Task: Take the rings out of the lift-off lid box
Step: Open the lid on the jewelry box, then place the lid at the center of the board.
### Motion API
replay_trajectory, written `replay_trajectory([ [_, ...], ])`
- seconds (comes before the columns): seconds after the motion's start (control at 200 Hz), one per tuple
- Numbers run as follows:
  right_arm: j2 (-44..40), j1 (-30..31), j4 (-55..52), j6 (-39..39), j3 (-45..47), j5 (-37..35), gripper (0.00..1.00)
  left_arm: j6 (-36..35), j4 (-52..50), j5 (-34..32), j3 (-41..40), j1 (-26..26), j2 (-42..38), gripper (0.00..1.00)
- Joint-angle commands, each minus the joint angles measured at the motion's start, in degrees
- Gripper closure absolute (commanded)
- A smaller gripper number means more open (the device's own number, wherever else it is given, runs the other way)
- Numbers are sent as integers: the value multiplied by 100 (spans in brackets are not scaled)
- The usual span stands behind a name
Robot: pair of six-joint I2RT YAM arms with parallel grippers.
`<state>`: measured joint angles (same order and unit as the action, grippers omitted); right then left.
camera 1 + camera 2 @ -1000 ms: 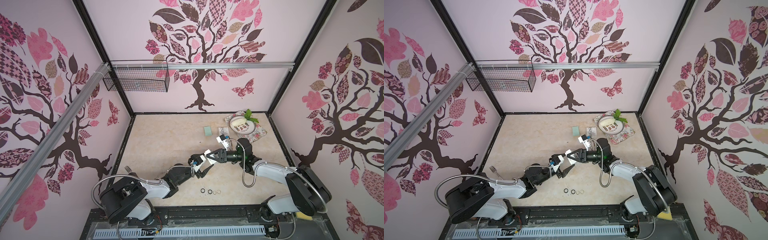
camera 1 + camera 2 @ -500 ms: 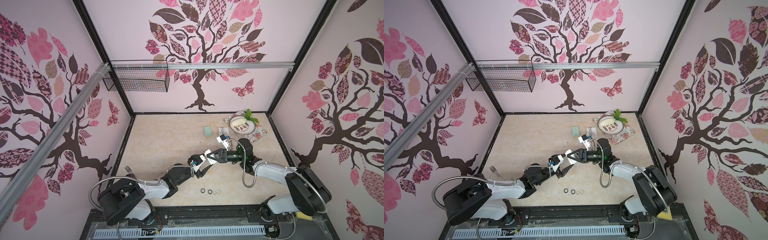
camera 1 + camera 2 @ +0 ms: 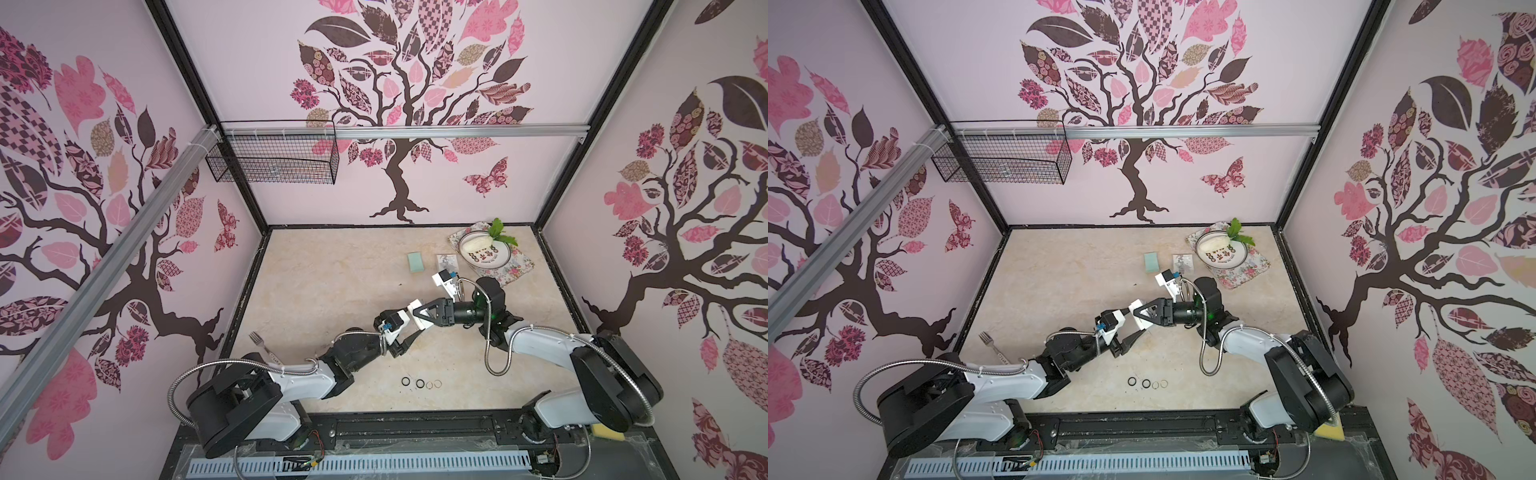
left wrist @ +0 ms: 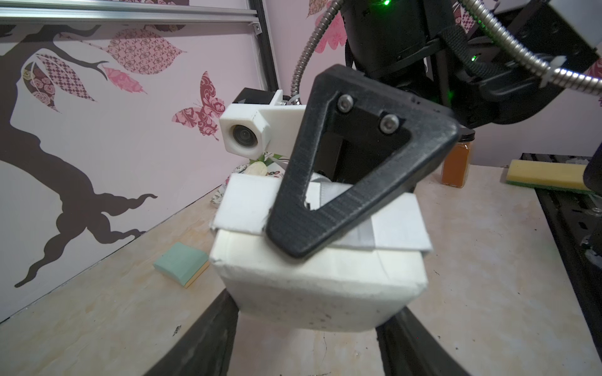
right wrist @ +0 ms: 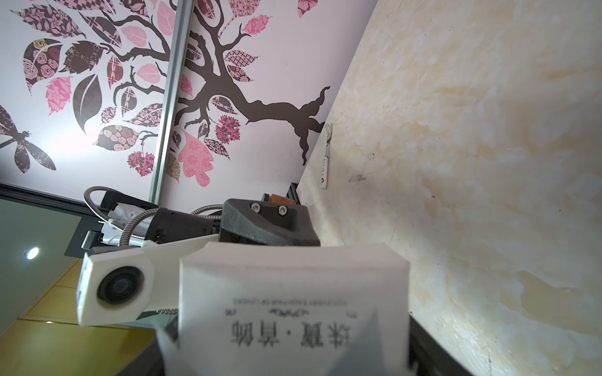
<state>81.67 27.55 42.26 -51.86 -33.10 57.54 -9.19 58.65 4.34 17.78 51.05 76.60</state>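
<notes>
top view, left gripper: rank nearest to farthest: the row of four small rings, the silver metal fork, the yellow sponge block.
1. The row of four small rings: on the table, just nearer its front edge than the left gripper.
2. The silver metal fork: by the table's left edge.
3. The yellow sponge block: off the table, at the front right corner.

Open over the far-left counter (image 3: 324, 286); blocked at centre by left arm (image 3: 353, 359) and right arm (image 3: 536, 345) meeting at white box (image 4: 312, 286) and lid (image 4: 244, 201), near front by rings (image 3: 419, 383), far right by plate (image 3: 505, 261), green pad (image 3: 415, 262).
</notes>
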Motion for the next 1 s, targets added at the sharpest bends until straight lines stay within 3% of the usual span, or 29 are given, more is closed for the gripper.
replay_trajectory([
  [0.0, -189, -57, 29, -369, -38, -95, 22, 39, 78, -66, -148, 2, -183, 34],
  [0.395, -344, -242, -132, -315, -38, -129, 22, 69, 10, -91, -308, 11, -398, 34],
  [0.66, -819, -855, -1225, 279, 21, -193, 22, 102, 6, -50, -431, 11, -625, 34],
  [0.745, -1099, -936, -2939, 1279, -284, -957, 22, 135, 15, 54, -462, 11, -703, 34],
  [0.845, -1172, -918, -4747, 2240, -696, -2695, 22, 185, 76, 288, -512, 16, -748, 34],
  [0.91, -1106, -917, -5157, 2495, -713, -3654, 22, 198, 100, 478, -514, 11, -764, 33],
  [0.995, -945, -916, -5133, 2583, -522, -4391, 22, 229, 102, 764, -486, 11, -740, 33],
])
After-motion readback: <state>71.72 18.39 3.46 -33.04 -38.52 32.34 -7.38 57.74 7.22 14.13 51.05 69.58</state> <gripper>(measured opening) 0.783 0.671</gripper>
